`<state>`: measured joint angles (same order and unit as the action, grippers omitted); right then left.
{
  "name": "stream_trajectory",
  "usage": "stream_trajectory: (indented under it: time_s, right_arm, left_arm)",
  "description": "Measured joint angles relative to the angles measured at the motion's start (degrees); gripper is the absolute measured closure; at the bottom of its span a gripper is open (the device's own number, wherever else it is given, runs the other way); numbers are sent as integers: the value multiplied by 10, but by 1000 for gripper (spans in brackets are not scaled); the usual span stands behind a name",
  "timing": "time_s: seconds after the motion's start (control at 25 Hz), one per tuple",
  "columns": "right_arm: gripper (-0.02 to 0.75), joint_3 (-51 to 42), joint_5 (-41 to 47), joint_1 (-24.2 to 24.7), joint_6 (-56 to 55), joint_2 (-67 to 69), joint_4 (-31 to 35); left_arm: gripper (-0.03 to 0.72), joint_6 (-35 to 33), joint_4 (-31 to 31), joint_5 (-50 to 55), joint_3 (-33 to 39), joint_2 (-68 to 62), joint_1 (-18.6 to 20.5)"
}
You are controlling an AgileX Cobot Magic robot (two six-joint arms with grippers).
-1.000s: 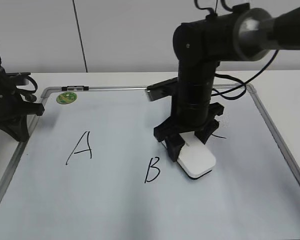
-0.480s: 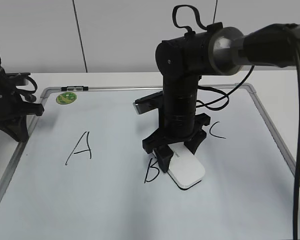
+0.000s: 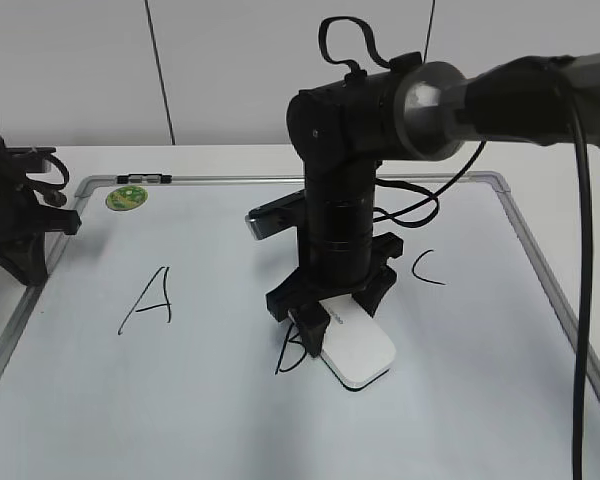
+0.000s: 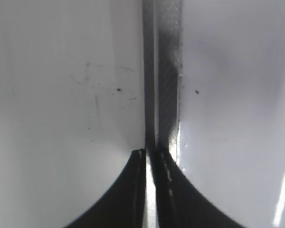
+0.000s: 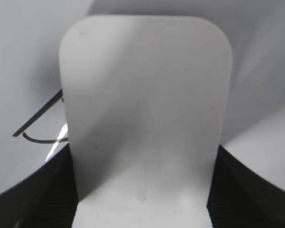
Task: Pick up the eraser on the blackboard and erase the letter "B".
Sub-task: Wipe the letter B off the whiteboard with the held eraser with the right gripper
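Note:
The blackboard (image 3: 180,420) lies flat on the table, pale with a silver frame. My right gripper (image 3: 332,305) is shut on the white eraser (image 3: 357,352) and presses it flat on the board. The eraser overlaps the right part of the black letter "B" (image 3: 287,352). In the right wrist view the eraser (image 5: 142,104) fills the space between the jaws, and strokes of the letter "B" (image 5: 38,124) show at its left edge. My left gripper (image 3: 20,255) rests at the board's left edge; in the left wrist view its jaws (image 4: 151,154) are closed together over the blackboard's frame (image 4: 164,71).
A black "A" (image 3: 148,298) is left of the "B" and a black "C" (image 3: 426,266) is to the right. A small round green magnet (image 3: 127,197) sits near the board's top-left corner. Cables hang from the right arm.
My right gripper has slid the eraser leftward across the board, from beside the "C" to the right side of the "B". The left arm has stayed put.

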<state>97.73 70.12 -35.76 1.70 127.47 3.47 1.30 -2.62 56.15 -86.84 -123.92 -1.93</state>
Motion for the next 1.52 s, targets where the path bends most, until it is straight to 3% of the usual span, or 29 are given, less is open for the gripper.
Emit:
stream_trajectory:
  time_s: [0.68, 1.52]
  right_arm:
    - [219, 1, 0, -4, -1, 1, 6]
    - [219, 47, 1, -38, -1, 25, 70]
  left_arm:
    - [662, 0, -6, 3, 0, 0, 2]
    - [672, -2, -20, 3, 0, 0, 4]
